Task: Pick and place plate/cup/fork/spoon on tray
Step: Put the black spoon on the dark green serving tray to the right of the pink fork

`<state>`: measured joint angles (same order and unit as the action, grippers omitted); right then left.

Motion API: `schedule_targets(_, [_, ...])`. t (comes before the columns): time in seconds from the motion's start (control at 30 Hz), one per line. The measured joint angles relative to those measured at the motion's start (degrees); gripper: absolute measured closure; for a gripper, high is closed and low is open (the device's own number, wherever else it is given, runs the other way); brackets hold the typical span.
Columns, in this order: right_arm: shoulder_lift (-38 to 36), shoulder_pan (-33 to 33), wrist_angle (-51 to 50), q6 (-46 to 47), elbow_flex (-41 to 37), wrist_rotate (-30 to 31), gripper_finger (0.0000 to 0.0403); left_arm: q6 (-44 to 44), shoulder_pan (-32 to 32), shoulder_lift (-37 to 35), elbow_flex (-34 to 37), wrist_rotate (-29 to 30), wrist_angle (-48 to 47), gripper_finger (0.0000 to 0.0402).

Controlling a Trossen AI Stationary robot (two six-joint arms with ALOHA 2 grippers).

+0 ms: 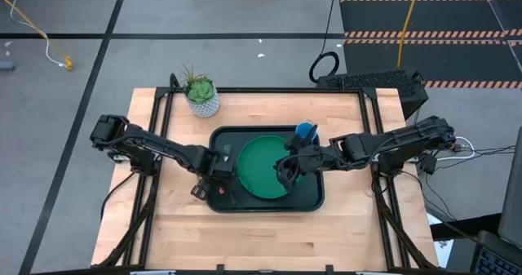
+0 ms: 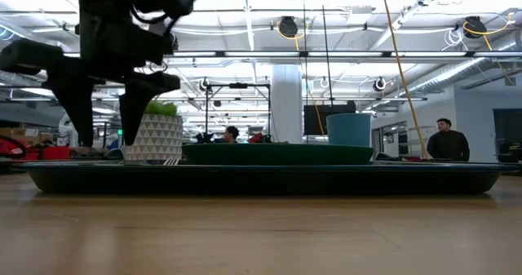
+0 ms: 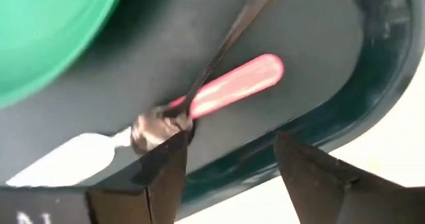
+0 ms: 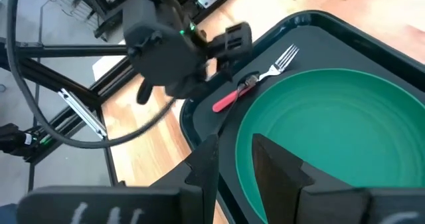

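Note:
The dark tray (image 1: 314,195) holds the green plate (image 1: 263,167) and, in its far right corner, the blue cup (image 1: 306,131). At the tray's left end lies the pink-handled fork (image 3: 232,84), tines (image 4: 285,56) toward the far edge. The silver spoon (image 3: 229,38) lies across it, with its bowl (image 3: 154,129) on the fork's neck. My left gripper (image 3: 229,164) points down over them, open, both fingers on the same side of the fork's handle. My right gripper (image 4: 236,161) hangs over the plate's right part, fingers a little apart with nothing between them. My left gripper has the tip of one finger (image 3: 167,159) right beside the spoon's bowl (image 3: 154,129). Whether it touches the bowl, I cannot tell. The other finger (image 3: 312,177) stands clear over the tray's rim.
A white speckled plant pot (image 1: 202,102) stands on the table beyond the tray's far left corner. Bare wooden table (image 1: 261,234) lies between the tray and the near edge. People show in the room behind (image 2: 444,140).

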<state>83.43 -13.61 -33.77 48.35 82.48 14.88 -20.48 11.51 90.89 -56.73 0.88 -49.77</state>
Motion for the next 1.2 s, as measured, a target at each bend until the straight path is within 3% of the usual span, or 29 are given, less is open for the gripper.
schedule_targets(0.17, [-0.81, -0.02, -0.47, 0.27, 0.02, 0.14, 0.0321, -4.95, -0.36, -0.04, 0.0, -1.52, 1.86, 0.0175])
schedule_targets(0.53, [-1.06, 0.0, -0.82, 1.48, 0.02, 0.12, 0.0321, -9.53, -2.56, -0.07, 0.02, -4.26, 2.07, 0.0238])
schedule_targets(0.97, [-1.06, -0.02, -0.82, 1.98, 0.02, 0.07, 0.0321, -16.25, -2.64, -0.05, 0.04, -4.31, 7.93, 0.0209])
schedule_targets(1.2, [-1.06, 0.0, -0.81, 3.46, 0.02, 0.04, 0.0321, -16.78, -4.12, 5.15, 0.07, -5.38, 7.54, 0.0224])
